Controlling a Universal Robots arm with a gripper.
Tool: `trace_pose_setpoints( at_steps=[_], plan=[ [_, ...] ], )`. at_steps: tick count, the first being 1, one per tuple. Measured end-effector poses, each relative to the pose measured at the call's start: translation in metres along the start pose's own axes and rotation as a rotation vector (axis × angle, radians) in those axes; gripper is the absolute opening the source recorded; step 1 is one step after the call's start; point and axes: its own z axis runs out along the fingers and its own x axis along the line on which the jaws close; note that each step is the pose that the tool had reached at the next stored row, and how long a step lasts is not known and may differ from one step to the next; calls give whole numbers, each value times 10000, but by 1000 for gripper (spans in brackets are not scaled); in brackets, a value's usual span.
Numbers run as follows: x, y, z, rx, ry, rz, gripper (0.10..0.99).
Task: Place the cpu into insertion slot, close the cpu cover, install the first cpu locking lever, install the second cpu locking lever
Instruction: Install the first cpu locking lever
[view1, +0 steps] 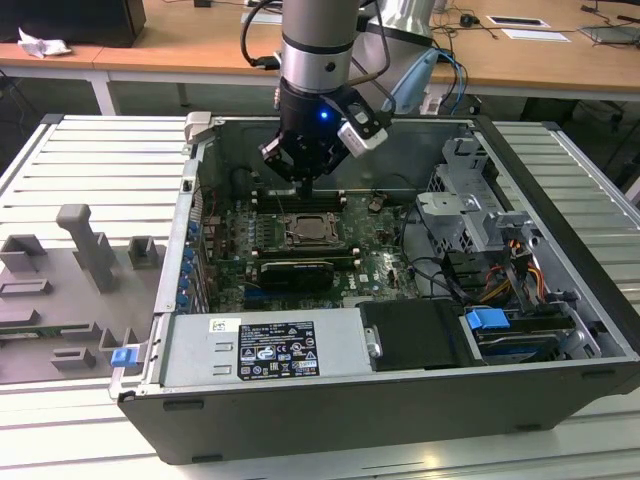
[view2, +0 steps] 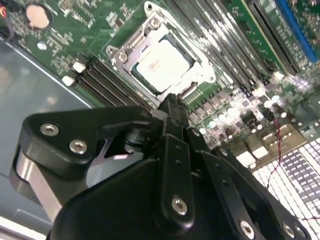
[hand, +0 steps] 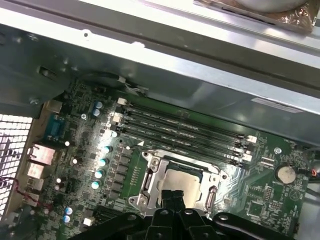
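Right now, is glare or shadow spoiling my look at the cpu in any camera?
Second wrist view: glare whitens the cpu face, and the dark gripper blocks the foreground. First wrist view: the cpu is evenly lit, one edge behind the gripper; the case wall gleams. Exterior view: the circuit board is dim, no glare.

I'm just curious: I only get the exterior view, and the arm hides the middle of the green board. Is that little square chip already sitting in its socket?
Observer: Yes. In the second wrist view the cpu lies flat, its pale face showing through the cut-out of the cpu cover, which is down over it.
Visitor: Are the fingers holding anything?
Observer: It seems not. In that same view the fingers are shut, with nothing seen between them, tip beside the cover's edge.
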Motion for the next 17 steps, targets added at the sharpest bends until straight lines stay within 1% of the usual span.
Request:
trace_pose_setpoints(
  at_steps=[6,17],
  plan=[
    [73,21,2,0,0,2,106],
    [168,48,3,0,0,11,106]
  ],
)
